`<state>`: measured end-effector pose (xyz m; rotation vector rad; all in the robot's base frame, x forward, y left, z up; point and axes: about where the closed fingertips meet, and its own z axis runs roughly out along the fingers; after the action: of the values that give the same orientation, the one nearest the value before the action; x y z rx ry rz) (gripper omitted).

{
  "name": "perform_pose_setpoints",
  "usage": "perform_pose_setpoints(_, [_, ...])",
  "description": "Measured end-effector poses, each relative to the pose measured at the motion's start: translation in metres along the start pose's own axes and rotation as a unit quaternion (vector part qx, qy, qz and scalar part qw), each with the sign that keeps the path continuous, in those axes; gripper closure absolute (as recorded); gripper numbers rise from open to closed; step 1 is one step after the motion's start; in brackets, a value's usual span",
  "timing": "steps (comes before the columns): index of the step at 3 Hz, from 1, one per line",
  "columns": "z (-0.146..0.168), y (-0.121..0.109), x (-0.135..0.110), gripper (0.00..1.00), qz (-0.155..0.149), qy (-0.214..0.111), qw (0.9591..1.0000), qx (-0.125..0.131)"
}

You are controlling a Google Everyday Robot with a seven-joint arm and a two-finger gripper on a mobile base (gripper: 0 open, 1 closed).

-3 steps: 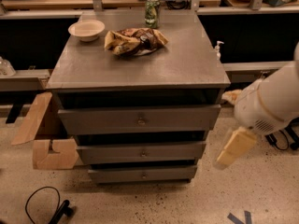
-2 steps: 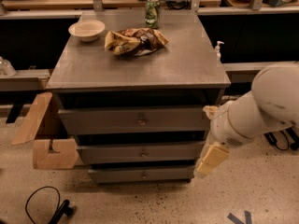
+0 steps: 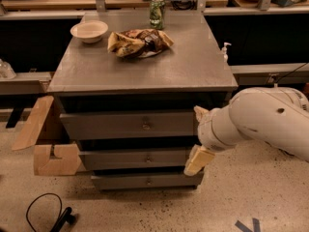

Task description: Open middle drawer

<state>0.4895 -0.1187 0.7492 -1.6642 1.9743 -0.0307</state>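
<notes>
A grey cabinet holds three drawers. The middle drawer (image 3: 130, 159) is a wide shallow grey front with a small round knob (image 3: 148, 158) at its centre, and it is closed. The taller top drawer (image 3: 126, 124) and the narrow bottom drawer (image 3: 140, 181) are closed too. My gripper (image 3: 196, 142) is on a white arm coming in from the right. It hangs at the cabinet's front right corner, level with the middle drawer's right end and well right of the knob. Its tan fingers (image 3: 198, 160) are spread apart and hold nothing.
On the cabinet top (image 3: 193, 66) are a white bowl (image 3: 89, 31), a crumpled chip bag (image 3: 137, 42) and a green can (image 3: 157, 12). A cardboard box (image 3: 48, 144) stands on the floor at the left, with a black cable (image 3: 46, 211) in front of it. Workbenches run behind.
My arm has swung left, from the right of the cabinet to its front right corner. The gripper now lies over the right end of the middle drawer. The drawers have not moved.
</notes>
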Motion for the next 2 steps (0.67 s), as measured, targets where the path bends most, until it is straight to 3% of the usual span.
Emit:
perform_pose_setpoints(1, [0.011,0.006,0.006,0.0,0.009,0.017,0.9998,-0.012])
perform_pose_setpoints(2, [0.06,0.028,0.044,0.0,0.014,0.08,0.9959,-0.039])
